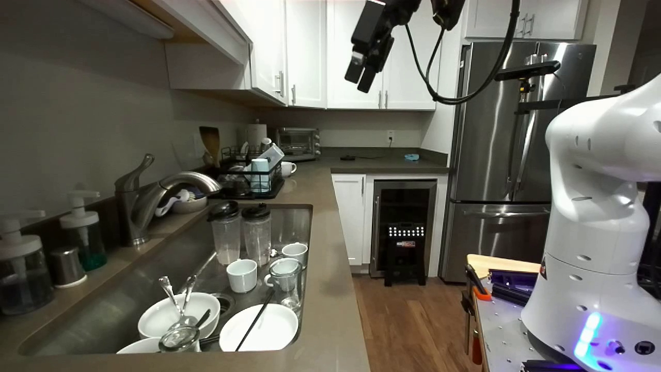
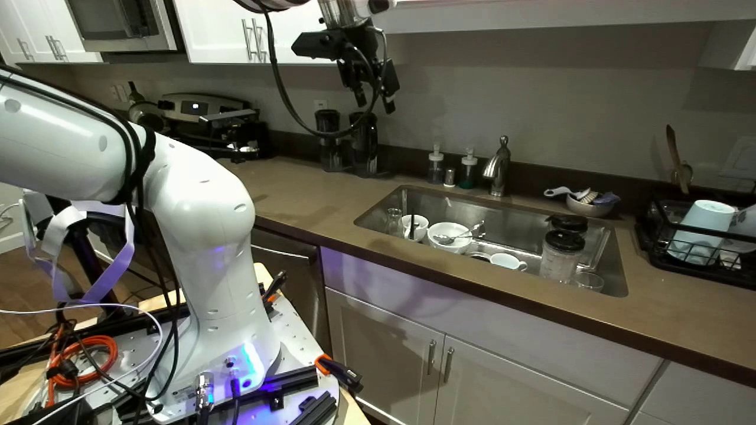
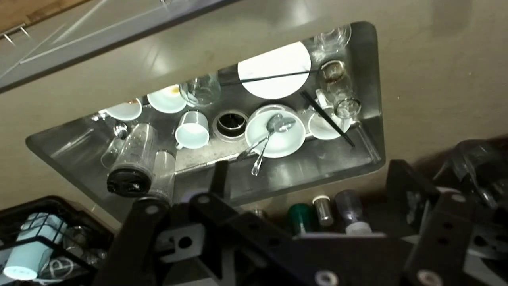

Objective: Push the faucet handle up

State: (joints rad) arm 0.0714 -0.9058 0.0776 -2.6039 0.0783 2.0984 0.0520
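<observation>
A: So where's the faucet handle (image 1: 137,172)?

B: In an exterior view, it sits atop the faucet (image 1: 130,214) behind the sink (image 1: 165,263), slanting upward with its tip leaning toward the spout (image 1: 188,180). The gripper (image 1: 359,81) hangs high, well apart from it, a gap between its fingers (image 1: 367,81) and nothing in it

A: Heavy going, do you think?

B: I'd guess not. It's fixed to the faucet, so there's no weight to carry, only whatever stiffness the joint has. The metal looks hard and smooth, so fingers could skid, and a scrape may mar the finish

A: Where would you take it?

B: In an exterior view the handle (image 2: 504,143) ends in a rounded tip with bare wall (image 2: 561,100) behind. I'd push from underneath, close to that tip, where a small force should do most; no pinch needed, to my mind

A: And the wrist view?

B: Fingertips (image 3: 219,176) spread wide, holding nothing, with the sink and its dishes (image 3: 274,89) beyond. The handle I can't make out there; the gripper's own dark parts cover much of the lower half
</observation>
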